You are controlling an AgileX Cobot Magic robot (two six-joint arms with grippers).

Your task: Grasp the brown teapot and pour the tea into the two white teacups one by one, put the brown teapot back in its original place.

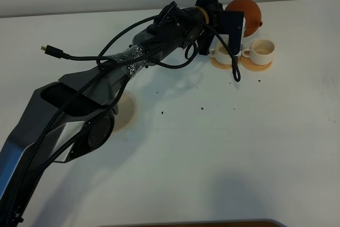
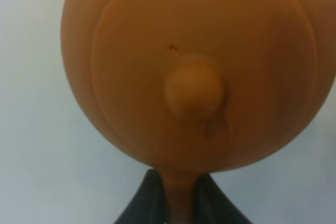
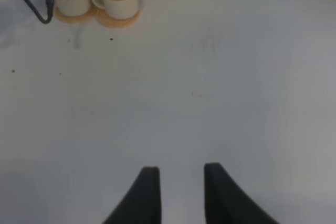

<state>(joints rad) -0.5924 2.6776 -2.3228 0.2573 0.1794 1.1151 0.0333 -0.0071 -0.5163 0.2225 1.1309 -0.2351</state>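
Behind teacups point(image 1: 262, 50): brown teapot point(image 1: 247, 13), spout point(image 1: 260, 24) aimed right.

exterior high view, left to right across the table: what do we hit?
Cable plug → large tan coaster → first white teacup → second white teacup. Brown teapot skipped: it sits behind both cups in the frame.
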